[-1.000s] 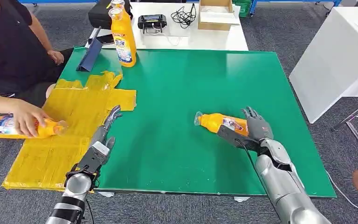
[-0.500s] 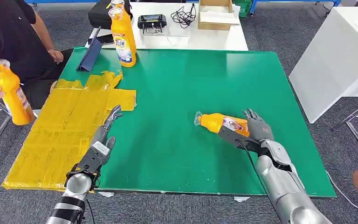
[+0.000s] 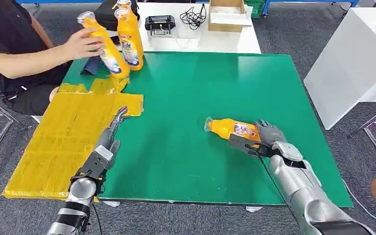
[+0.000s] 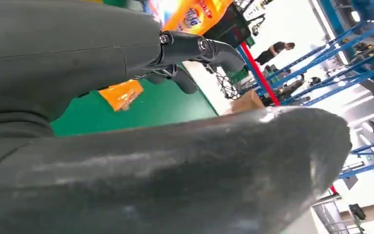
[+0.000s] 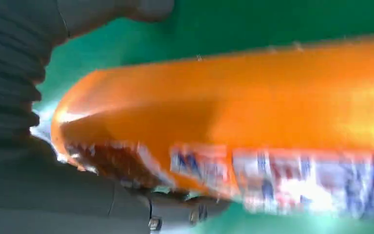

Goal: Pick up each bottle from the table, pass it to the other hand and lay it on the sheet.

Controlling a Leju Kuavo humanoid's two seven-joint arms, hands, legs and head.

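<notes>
1. Four orange detergent bottles are in sight. The lying bottle (image 3: 232, 129) rests on its side on the green table (image 3: 196, 88), right of centre, cap end towards the yellow sheet (image 3: 63, 139).
2. Right hand (image 3: 267, 139): wrapped around the base end of the lying bottle, fingers over its top and thumb against its near side. In the right wrist view the bottle's orange body and printed label (image 5: 292, 178) lie right against the hand; the picture is blurred, so whether the bottle is lifted off the surface cannot be told.
3. Left hand (image 3: 106, 144): holds nothing, fingers extended and slightly apart, pointing towards the far edge. It sits over the boundary between the yellow sheet and the bare green surface, well apart from the lying bottle.
4. Yellow sheet: taped patches covering the left part of the table.
5. Held bottle (image 3: 103, 46): tilted, gripped by a seated person's hand (image 3: 81, 44) at the far left corner, its base near the far end of the sheet.
6. Two standing bottles: upright just beside the held bottle, at the table's far edge.
7. White table (image 3: 225, 41) behind: bears a cardboard box (image 3: 226, 14), a coil of black cable (image 3: 192, 17) and a small black device (image 3: 159, 23).
</notes>
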